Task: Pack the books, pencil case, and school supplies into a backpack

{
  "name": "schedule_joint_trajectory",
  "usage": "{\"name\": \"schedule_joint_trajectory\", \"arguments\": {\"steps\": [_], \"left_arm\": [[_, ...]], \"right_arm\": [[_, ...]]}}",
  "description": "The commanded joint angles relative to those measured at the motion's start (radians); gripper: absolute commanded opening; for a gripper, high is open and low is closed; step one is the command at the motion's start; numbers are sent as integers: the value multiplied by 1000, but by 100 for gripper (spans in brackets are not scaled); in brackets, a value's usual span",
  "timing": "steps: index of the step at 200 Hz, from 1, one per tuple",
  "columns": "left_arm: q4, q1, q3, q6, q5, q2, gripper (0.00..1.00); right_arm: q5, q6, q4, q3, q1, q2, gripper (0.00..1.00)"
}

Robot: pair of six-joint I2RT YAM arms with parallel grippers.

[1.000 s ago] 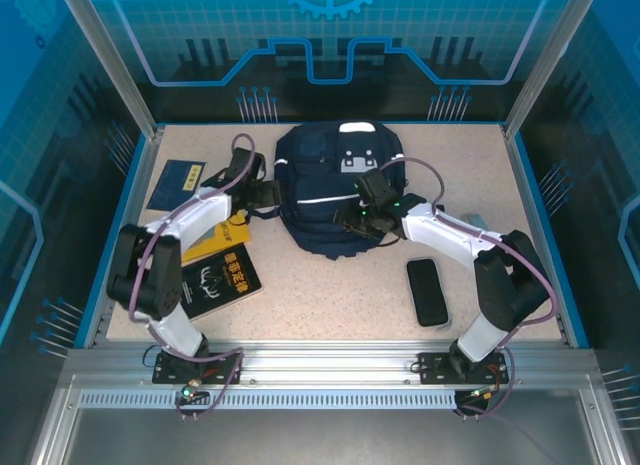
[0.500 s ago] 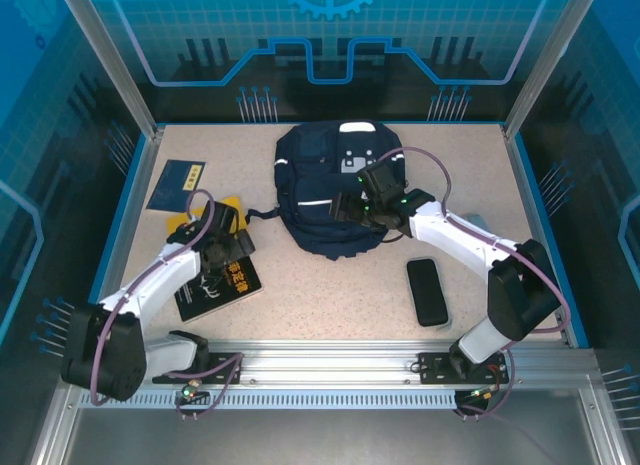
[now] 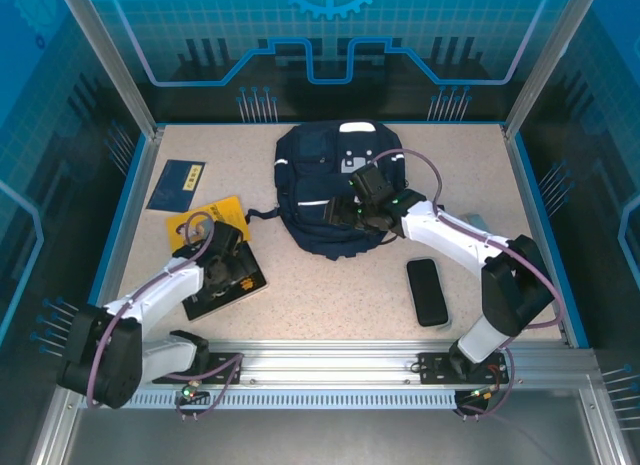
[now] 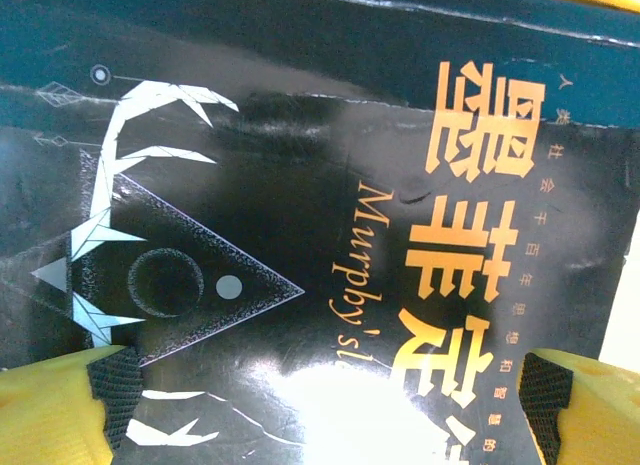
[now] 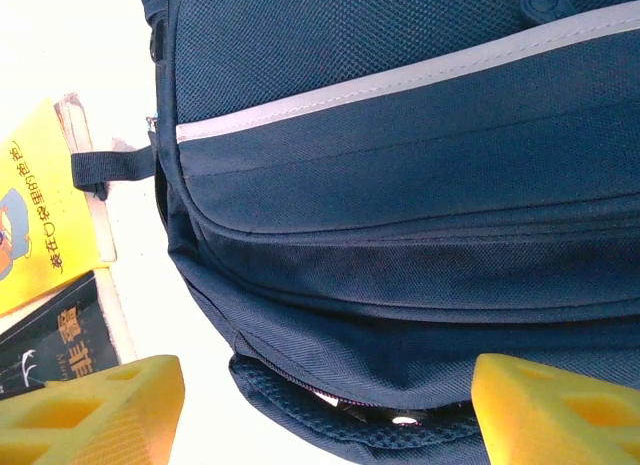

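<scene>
— The backpack (image 3: 318, 200) is laid mid-table, long axis near-to-far, white patch farthest; the right gripper (image 3: 352, 213) is held spread over it.
— And the black book (image 3: 243, 281)?
— Laid near-left, long axis slanted, under the left gripper (image 3: 222, 253), fingers parted, nothing grasped.

Left claw (image 3: 222, 267) hangs right over the black book (image 3: 248, 282), which lies flat on the desk (image 3: 330, 285). Just beyond that claw, the yellow book (image 3: 200, 215) peeks out, its near corner tucked under the black one's far edge. Further out and to the claw's left sits the navy book (image 3: 177, 185), apart from the other two. Right claw (image 3: 347, 214) is over the near front of the backpack (image 3: 315, 165). Nearer the bases and to its right lies a dark flat case (image 3: 427, 291), well apart.
</scene>
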Motion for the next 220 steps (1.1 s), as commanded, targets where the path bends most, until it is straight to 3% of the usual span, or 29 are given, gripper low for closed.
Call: {"name": "schedule_joint_trajectory", "arguments": {"steps": [1, 21, 36, 81, 115, 178, 220], "left_arm": [[254, -62, 7, -74, 296, 82, 99], [392, -66, 47, -94, 471, 165, 99], [397, -64, 96, -76, 503, 194, 98], [123, 12, 270, 168, 353, 113, 98], [95, 137, 267, 264, 260, 110, 94], [111, 190, 254, 298, 240, 302, 87], [81, 184, 141, 223, 224, 281, 87]], "right_arm": [[28, 21, -18, 37, 25, 12, 76], [32, 24, -3, 41, 47, 11, 76], [32, 23, 0, 43, 60, 14, 76], [12, -11, -2, 43, 112, 23, 69], [-31, -41, 4, 94, 182, 107, 58], [-63, -56, -11, 182, 234, 205, 58], [-49, -48, -6, 148, 235, 195, 59]]}}
